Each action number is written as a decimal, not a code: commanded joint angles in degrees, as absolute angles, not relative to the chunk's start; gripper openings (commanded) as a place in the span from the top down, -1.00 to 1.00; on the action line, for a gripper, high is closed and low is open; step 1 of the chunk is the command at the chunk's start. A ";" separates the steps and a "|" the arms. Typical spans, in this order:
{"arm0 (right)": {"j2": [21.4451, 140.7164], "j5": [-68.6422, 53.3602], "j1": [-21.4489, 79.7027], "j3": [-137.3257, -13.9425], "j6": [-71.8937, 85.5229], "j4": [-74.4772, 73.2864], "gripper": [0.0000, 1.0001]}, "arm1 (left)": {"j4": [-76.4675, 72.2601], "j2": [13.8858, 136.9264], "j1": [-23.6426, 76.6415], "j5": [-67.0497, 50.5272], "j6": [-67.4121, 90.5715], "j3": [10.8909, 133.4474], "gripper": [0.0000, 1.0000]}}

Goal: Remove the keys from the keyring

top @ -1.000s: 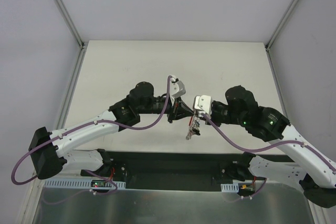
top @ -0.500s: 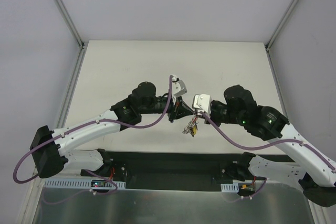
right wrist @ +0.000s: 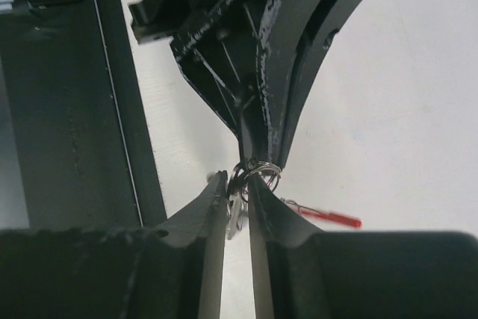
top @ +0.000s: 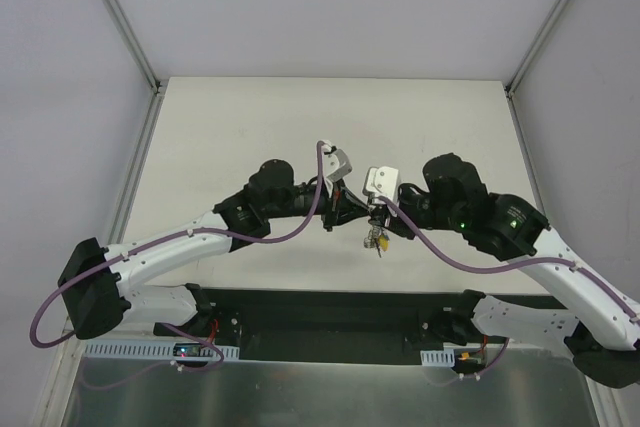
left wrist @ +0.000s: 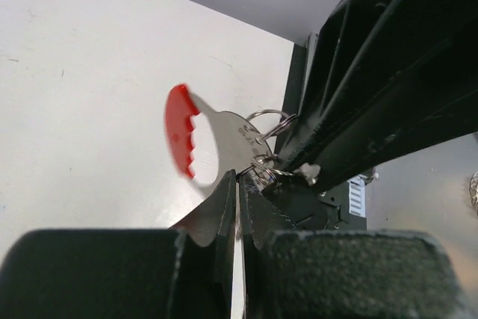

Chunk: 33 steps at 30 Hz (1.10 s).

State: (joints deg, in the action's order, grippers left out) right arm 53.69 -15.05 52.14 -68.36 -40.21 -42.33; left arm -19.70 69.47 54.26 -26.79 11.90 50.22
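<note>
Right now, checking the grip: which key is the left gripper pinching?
No key: the wire ring is at the fingertips of the shut left gripper, while the yellow-headed key dangles below, unpinched.

A robotics lab cell: white table (top: 250, 127) walled by grey panels (top: 60, 77) on aluminium struts (top: 120, 17).

Two white arms (top: 165, 245) with black joints (top: 270, 182), looping purple cables (top: 319, 177), white wrist cameras (top: 381, 180), black ridged fingers (left wrist: 221, 207).
</note>
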 commanded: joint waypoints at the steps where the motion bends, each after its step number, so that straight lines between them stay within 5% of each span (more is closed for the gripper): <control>1: 54.75 -24.06 53.09 -74.62 -34.81 -36.91 0.60 | -29.16 70.31 54.14 -28.74 15.99 48.61 1.00; 13: 51.77 -21.90 53.09 -75.06 -30.23 -37.35 0.34 | -41.92 68.12 54.23 -30.67 18.98 42.98 1.00; 19: 50.36 -13.72 53.09 -72.78 -29.45 -38.32 0.63 | -40.88 67.41 54.23 -29.10 18.81 42.28 1.00; 28: 49.13 10.52 53.09 -61.19 -1.37 -32.96 0.44 | -15.58 61.53 49.32 2.26 17.74 44.30 1.00; 30: 50.70 8.97 53.09 -56.79 -0.18 -31.21 0.44 | -9.69 59.60 46.42 5.09 21.52 43.51 0.79; 31: 51.41 8.09 53.09 -55.47 2.00 -30.33 0.43 | -8.36 58.72 42.84 4.92 23.01 42.81 0.53; 32: 53.42 7.39 53.17 -52.67 3.50 -28.15 0.40 | -6.09 56.97 41.24 4.92 26.07 40.80 0.02; 33: 54.48 6.34 53.17 -51.60 3.43 -26.82 0.38 | -5.02 55.91 39.65 5.36 27.58 39.82 -0.14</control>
State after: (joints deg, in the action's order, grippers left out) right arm 50.63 3.57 52.86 -56.64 -6.70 -33.17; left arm -15.09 60.99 45.56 -2.94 19.49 42.68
